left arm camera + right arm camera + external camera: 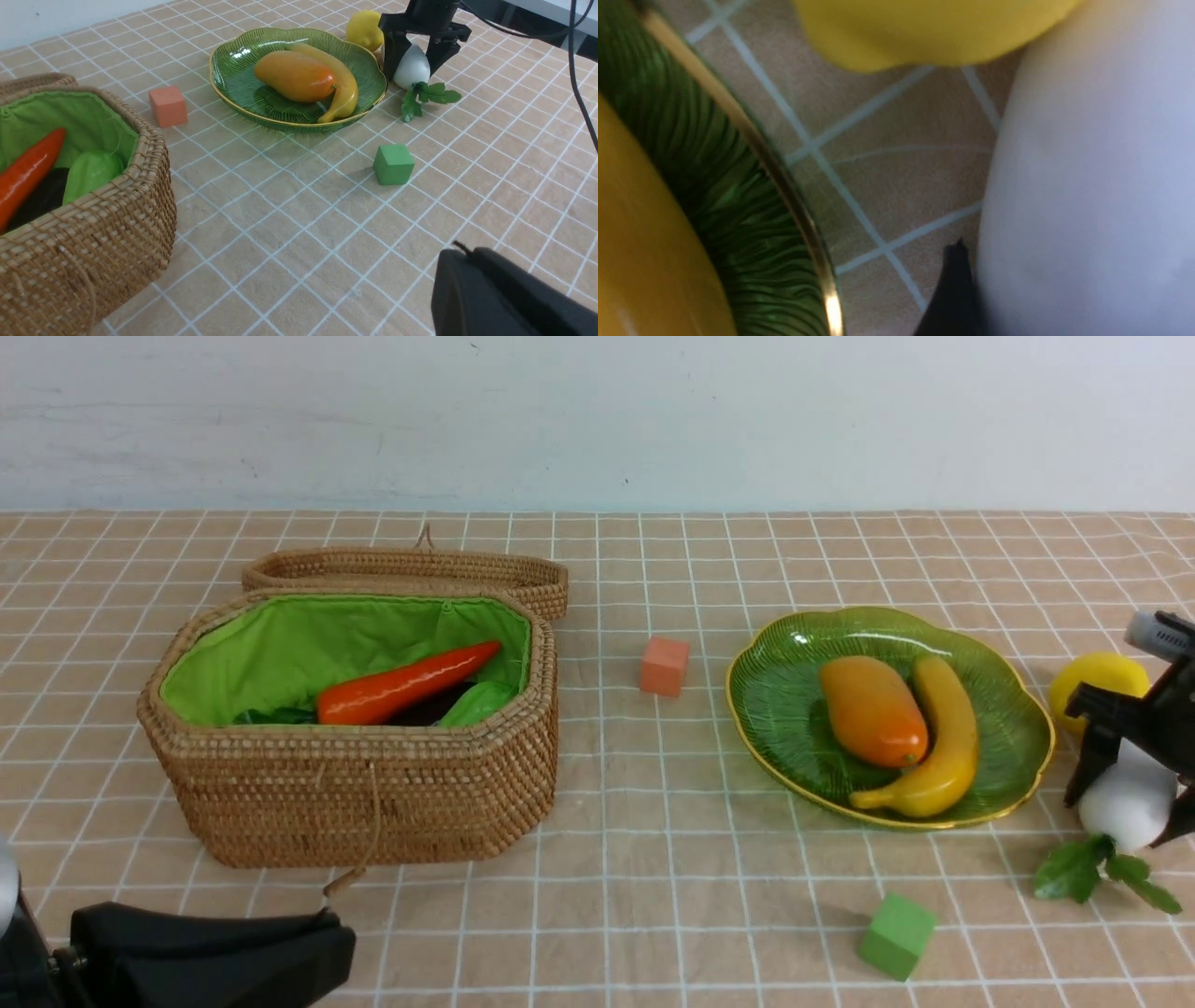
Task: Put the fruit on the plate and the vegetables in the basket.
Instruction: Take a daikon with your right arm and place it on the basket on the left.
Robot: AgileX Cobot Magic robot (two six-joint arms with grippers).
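Right gripper point(1120, 817) is starting to close on the white radish point(1128, 798), just right of the plate point(782, 695), with the lemon point(1094, 677) right behind. Left gripper point(313, 947) sits near-left, and is shut.

The table point(653, 859), under tan white-gridded cloth, carries a brown wicker basket point(373, 803) on the left, a gold-rimmed green glass plate point(794, 681) on the right, a small orange cube point(664, 665) between them, a small green cube point(897, 935) nearer, and a round yellow lemon point(1097, 681) and white leafy radish point(1125, 803) beside the plate.

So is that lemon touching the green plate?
Apart. The right wrist view shows a strip of bare tablecloth between the lemon and the plate rim.
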